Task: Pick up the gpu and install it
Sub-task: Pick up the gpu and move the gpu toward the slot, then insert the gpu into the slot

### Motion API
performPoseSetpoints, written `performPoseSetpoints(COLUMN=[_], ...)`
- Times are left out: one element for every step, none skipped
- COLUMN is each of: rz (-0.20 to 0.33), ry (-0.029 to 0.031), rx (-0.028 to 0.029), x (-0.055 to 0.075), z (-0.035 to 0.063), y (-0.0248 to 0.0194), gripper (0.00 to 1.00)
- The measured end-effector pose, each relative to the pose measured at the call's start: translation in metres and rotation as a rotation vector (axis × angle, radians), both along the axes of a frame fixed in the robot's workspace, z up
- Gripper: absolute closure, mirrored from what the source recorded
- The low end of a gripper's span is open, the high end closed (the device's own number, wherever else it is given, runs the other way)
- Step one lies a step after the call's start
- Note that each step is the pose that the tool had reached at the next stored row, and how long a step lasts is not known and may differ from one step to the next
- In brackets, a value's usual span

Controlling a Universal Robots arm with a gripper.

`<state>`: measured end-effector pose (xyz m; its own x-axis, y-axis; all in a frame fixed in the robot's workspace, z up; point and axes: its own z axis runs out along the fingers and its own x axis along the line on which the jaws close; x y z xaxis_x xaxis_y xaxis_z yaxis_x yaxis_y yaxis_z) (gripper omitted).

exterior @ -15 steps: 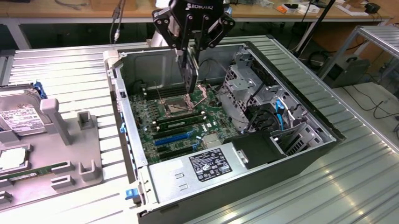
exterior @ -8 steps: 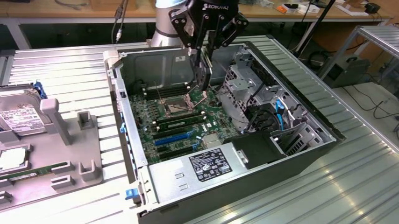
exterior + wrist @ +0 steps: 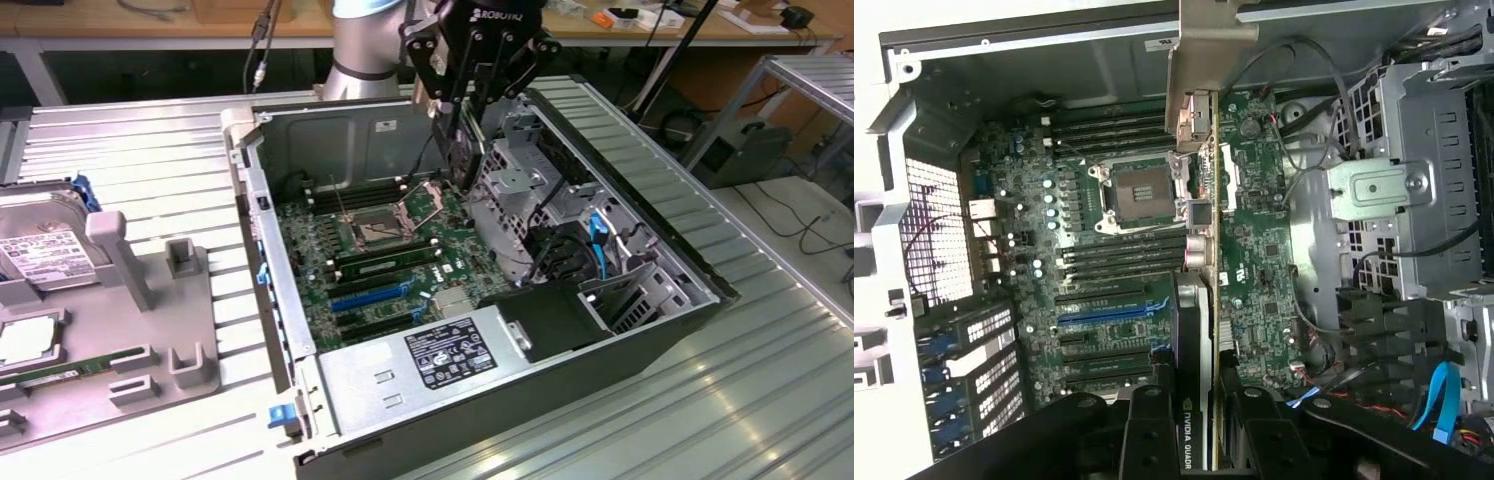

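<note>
The gpu [image 3: 466, 150] hangs on edge inside the open computer case [image 3: 274, 250], clamped from above by the gripper [image 3: 474, 100], whose fingers [image 3: 1152, 425] are closed against the card's two flat sides. In the wrist view the gpu [image 3: 1192, 330] runs away from the gripper [image 3: 1199, 430] as a thin, dark strip. A white NVIDIA label sits near the clamped end and the silver bracket [image 3: 1209, 60] at the far end.

Taking the CPU socket [image 3: 380, 225] as the landmark, the card stands just beside it, on the exterior view's right, over the motherboard [image 3: 320, 260]. It is upright, with its length running along the socket's side. Its lower edge hangs well above the board. In the wrist view the card's edge passes right beside the CPU socket [image 3: 1122, 195].

The blue slot [image 3: 367, 297] lies on the near side of the socket in the exterior view, apart from the card and with nothing seated in it. The grey drive cage [image 3: 514, 190] stands beyond the card from the socket, on the exterior view's right. The power supply [image 3: 447, 360], with its black label, fills the case's near corner, further from the socket than the blue slot. Well away from the socket, outside the case on the exterior view's left, a hard drive [image 3: 47, 255] rests on a grey fixture.
</note>
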<state>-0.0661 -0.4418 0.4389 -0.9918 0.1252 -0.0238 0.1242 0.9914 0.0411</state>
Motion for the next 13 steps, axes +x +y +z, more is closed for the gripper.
performPoseSetpoints(rz=[0.000, 0.000, 0.000, 0.000, 0.000, 0.000, 0.000, 0.000, 0.000, 0.000, 0.001, 0.001, 0.001], ry=[0.0000, 0.0000, 0.0000, 0.0000, 0.0000, 0.0000, 0.0000, 0.0000, 0.0000, 0.0000, 0.0000, 0.0000, 0.0000], rx=[0.0001, 0.0001, 0.0001, 0.0000, 0.0001, 0.0000, 0.0001, 0.0000, 0.0000, 0.0001, 0.0001, 0.0000, 0.0000], x=[0.0000, 0.0000, 0.0000, 0.0000, 0.0000, 0.0000, 0.0000, 0.0000, 0.0000, 0.0000, 0.0000, 0.0000, 0.0000], z=[-0.0001, 0.0000, 0.0000, 0.0000, 0.0000, 0.0000, 0.0000, 0.0000, 0.0000, 0.0000, 0.0000, 0.0000, 0.0000], y=[0.0000, 0.0000, 0.0000, 0.0000, 0.0000, 0.0000, 0.0000, 0.0000, 0.0000, 0.0000, 0.0000, 0.0000, 0.0000], gripper=[0.73, 0.73, 0.73, 0.73, 0.73, 0.73, 0.73, 0.73, 0.73, 0.73, 0.73, 0.73, 0.73])
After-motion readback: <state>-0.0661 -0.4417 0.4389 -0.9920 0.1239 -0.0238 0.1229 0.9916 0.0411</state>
